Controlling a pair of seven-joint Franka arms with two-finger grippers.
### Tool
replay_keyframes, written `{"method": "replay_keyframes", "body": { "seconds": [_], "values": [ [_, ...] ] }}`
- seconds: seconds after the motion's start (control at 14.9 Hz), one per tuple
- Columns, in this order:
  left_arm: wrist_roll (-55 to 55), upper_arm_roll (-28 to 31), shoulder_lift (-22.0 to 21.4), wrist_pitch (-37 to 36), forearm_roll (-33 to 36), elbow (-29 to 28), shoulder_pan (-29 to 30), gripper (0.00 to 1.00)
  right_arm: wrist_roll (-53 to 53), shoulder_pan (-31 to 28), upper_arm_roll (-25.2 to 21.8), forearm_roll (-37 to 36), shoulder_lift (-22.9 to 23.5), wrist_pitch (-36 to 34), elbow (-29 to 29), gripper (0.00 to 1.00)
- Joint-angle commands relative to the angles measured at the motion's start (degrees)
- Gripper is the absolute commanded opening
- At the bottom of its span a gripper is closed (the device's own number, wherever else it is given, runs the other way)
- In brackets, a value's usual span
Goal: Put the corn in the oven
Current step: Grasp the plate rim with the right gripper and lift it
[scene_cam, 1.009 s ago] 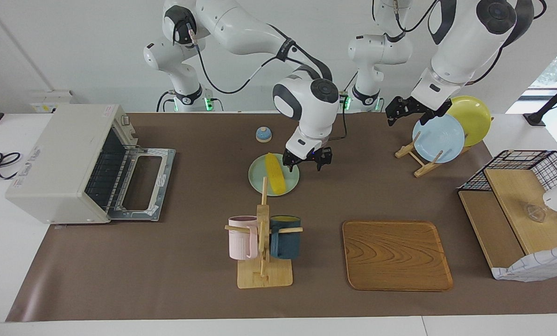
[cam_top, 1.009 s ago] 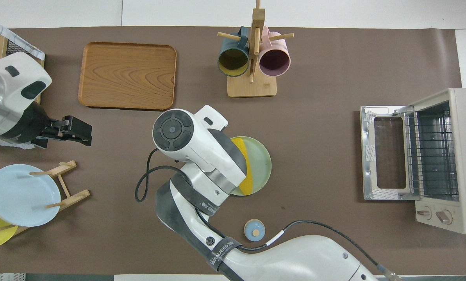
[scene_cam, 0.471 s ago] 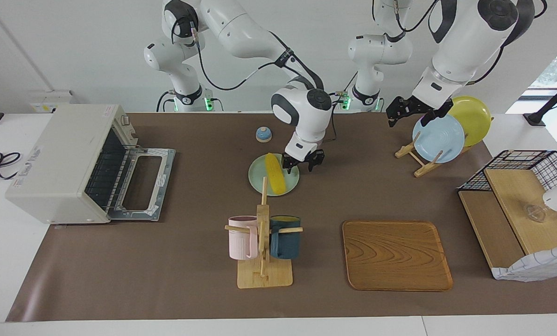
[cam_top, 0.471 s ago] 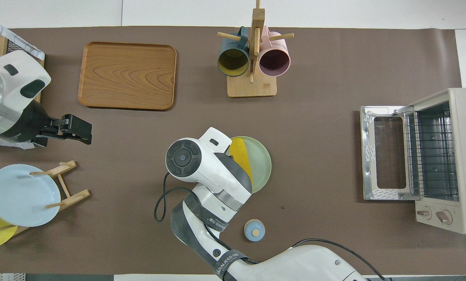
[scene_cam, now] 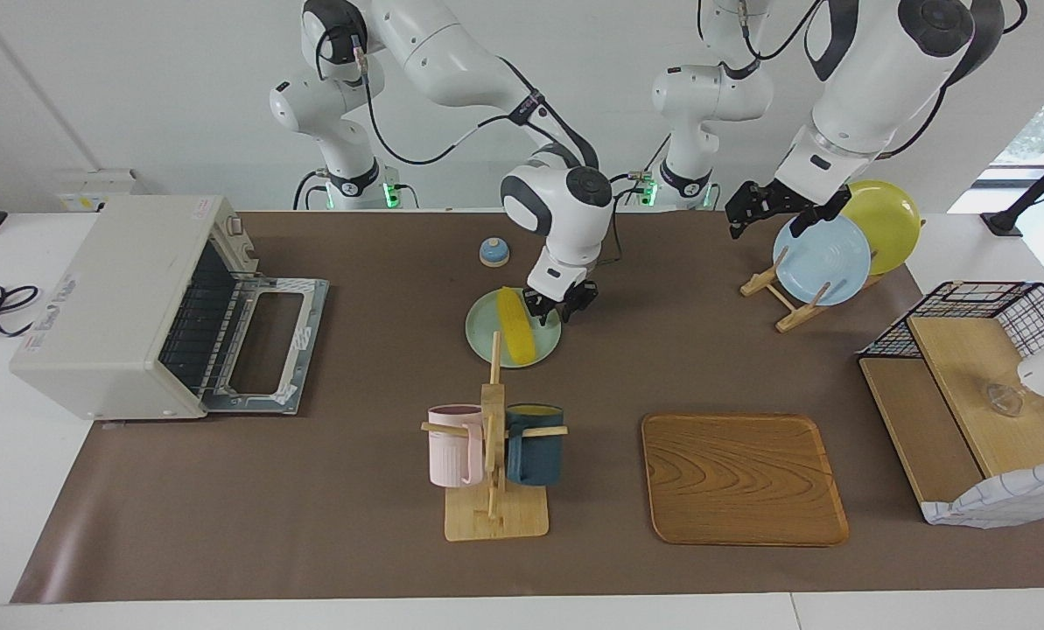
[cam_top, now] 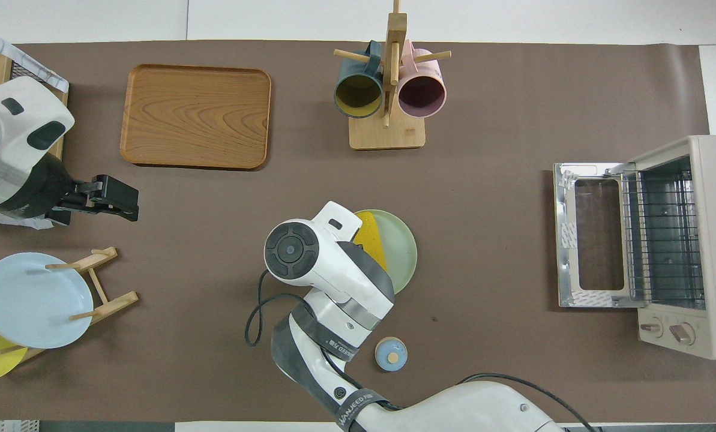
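Corn (scene_cam: pixel 514 326) lies on our pale green plate (scene_cam: pixel 546 348), centre frame. Our right gripper (scene_cam: pixel 558 305) sits low beside its upper end; its fingers are about half open; we cannot tell whether they are moving. We should close gently on the plate's rim and move the plate with the corn on it. Our oven (scene_cam: pixel 128 302), at frame left, stands open. Our left gripper (scene_cam: pixel 771 208) waits, fingers apart, upper right.
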Motion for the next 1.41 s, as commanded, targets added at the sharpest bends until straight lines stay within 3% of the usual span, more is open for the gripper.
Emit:
{"method": "replay_keyframes", "body": {
  "seconds": [0.0,0.13,0.2,0.27,0.54,0.87,1.14,1.35],
  "values": [
    [-0.72,-0.81,0.37,0.31,-0.93,0.86,0.86,1.0,-0.89,-0.2,0.18,-0.6,-2.3,2.26,-4.04,0.45],
    [-0.81,-0.81,0.37,0.57,-0.84,0.86,1.03,1.0,-0.89,-0.2,0.18,-0.6,-2.66,4.1,-5.89,0.34],
    [-0.81,-0.81,0.29,1.09,-0.84,0.6,0.95,1.0,-0.98,-0.2,0.18,-0.6,-2.66,4.19,-5.98,0.09],
    [-0.9,-0.81,0.46,1.8,-0.84,0.33,0.95,1.0,-0.98,-0.2,0.18,-0.6,-2.66,4.11,-5.98,0.0],
    [-0.81,-2.12,1.07,1.71,-0.84,0.33,2.43,1.0,-1.42,-1.08,0.09,-0.69,-2.39,2.19,-3.8,0.0],
    [-0.9,-3.71,1.08,1.71,-0.84,0.33,3.58,1.0,-1.68,-3.18,-0.79,-9.11,-2.13,-13.63,5.08,0.0],
    [-0.9,-4.07,-0.33,1.98,-0.84,0.15,4.29,1.0,-9.22,-12.48,-0.7,-9.21,-8.44,-19.69,2.02,0.0],
    [-0.73,-4.06,-0.33,1.98,-0.84,-0.11,4.2,1.0,-13.18,-18.37,-0.7,-9.74,-13.8,-21.29,-4.03,0.0]
  ]
}}
